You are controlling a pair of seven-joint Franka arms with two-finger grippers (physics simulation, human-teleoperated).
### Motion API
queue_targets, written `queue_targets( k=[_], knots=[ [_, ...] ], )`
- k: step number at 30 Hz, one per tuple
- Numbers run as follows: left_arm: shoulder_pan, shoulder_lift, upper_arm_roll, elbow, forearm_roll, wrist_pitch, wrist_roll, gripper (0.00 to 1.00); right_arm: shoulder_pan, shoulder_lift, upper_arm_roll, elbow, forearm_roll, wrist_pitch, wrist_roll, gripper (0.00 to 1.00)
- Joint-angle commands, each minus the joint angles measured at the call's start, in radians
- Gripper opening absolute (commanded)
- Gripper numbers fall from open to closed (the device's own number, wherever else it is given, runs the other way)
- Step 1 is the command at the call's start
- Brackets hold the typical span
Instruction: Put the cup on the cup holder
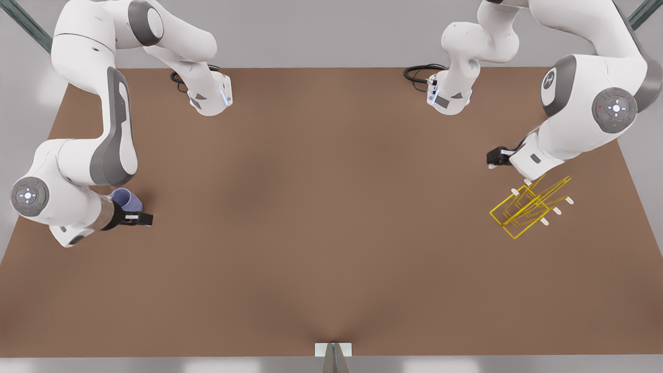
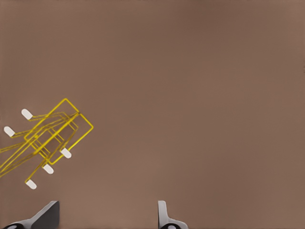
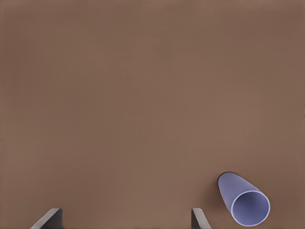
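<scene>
The pale lavender-blue cup [image 1: 127, 199] stands upright on the brown table at the front view's left; in the right wrist view the cup [image 3: 243, 200] shows its open rim. My right gripper [image 1: 140, 218] hovers just beside it, open [image 3: 125, 222] and empty. The yellow wire cup holder [image 1: 528, 207] with white-tipped prongs stands at the front view's right. My left gripper [image 1: 497, 155] hangs a little behind and to the left of it, and in the left wrist view it is open [image 2: 107, 219] with the cup holder [image 2: 47, 143] off to one side of it.
The brown table [image 1: 321, 207] stretches wide between cup and holder. Both arm bases [image 1: 210, 96] and black cables [image 1: 419, 72] sit at its far edge. A small grey bracket [image 1: 333, 352] stands at the near edge.
</scene>
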State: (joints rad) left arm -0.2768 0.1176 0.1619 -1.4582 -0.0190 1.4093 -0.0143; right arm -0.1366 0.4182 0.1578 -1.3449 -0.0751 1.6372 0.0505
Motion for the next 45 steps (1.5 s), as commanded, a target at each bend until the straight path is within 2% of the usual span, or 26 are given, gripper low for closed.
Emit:
queue_targets(
  k=[1,3,4,5,8,9,11,14,16,19,25,39,40,41,42,43,44,45],
  knots=[
    [0.001,-0.001,0.001,0.001,0.004,0.06,-0.033,1.0,0.002,-0.012,0.0,0.0,-0.002,0.108,0.038,1.0],
    [0.001,-0.006,0.004,0.002,0.001,0.051,-0.036,1.0,-0.004,-0.032,0.006,-0.045,-0.002,0.118,0.034,1.0],
    [0.001,-0.006,0.007,0.002,0.002,0.046,-0.036,1.0,-0.032,-0.169,0.006,-0.291,0.0,0.212,0.031,1.0],
    [0.001,-0.004,0.004,0.002,0.004,0.045,-0.035,1.0,-0.055,-0.2,0.005,-0.379,0.002,0.275,-0.015,1.0],
    [0.001,-0.001,0.004,0.002,0.005,0.045,-0.035,1.0,-0.11,-0.2,-0.035,-0.488,0.005,0.312,-0.201,1.0],
    [0.001,0.001,0.004,0.002,0.005,0.045,-0.035,1.0,-0.113,-0.197,-0.076,-0.519,0.005,0.364,-0.248,1.0],
    [0.001,-0.002,0.004,0.002,0.004,0.045,-0.033,1.0,-0.138,-0.194,-0.098,-0.592,0.006,0.46,-0.31,1.0],
    [0.001,-0.003,0.005,0.002,0.004,0.045,-0.033,1.0,-0.146,-0.19,-0.1,-0.643,0.026,0.496,-0.351,1.0],
    [0.002,-0.001,0.005,0.002,0.005,0.045,-0.033,1.0,-0.147,-0.157,-0.132,-0.657,0.025,0.581,-0.509,1.0],
    [0.001,0.007,0.005,-0.001,0.005,0.046,-0.032,1.0,-0.146,-0.154,-0.132,-0.666,0.025,0.513,-0.52,1.0],
    [0.002,0.028,0.005,-0.01,0.005,0.03,-0.03,1.0,-0.161,-0.125,-0.156,-0.68,0.021,0.563,-0.63,1.0],
    [0.002,0.05,0.004,-0.01,0.004,-0.015,-0.032,1.0,-0.193,-0.079,-0.159,-0.767,0.031,0.636,-0.673,0.99],
    [0.002,0.05,0.004,-0.01,0.004,-0.013,-0.03,1.0,-0.199,-0.073,-0.159,-0.769,0.028,0.639,-0.673,0.89],
    [0.002,0.051,0.004,-0.01,0.004,-0.013,-0.03,1.0,-0.201,-0.072,-0.161,-0.77,0.028,0.639,-0.673,0.72],
    [0.002,0.053,0.005,-0.008,0.004,-0.012,-0.032,1.0,-0.201,-0.067,-0.164,-0.77,0.028,0.638,-0.673,0.48],
    [0.002,0.059,0.004,-0.005,0.004,-0.01,-0.032,1.0,-0.201,-0.065,-0.165,-0.77,0.028,0.638,-0.673,0.31],
    [0.002,0.059,0.004,-0.004,0.005,-0.009,-0.032,1.0,-0.201,-0.064,-0.165,-0.77,0.028,0.638,-0.67,0.21],
    [0.002,0.059,0.004,-0.004,0.005,-0.009,-0.032,1.0,-0.201,-0.062,-0.165,-0.77,0.028,0.636,-0.67,0.21]
  ],
)
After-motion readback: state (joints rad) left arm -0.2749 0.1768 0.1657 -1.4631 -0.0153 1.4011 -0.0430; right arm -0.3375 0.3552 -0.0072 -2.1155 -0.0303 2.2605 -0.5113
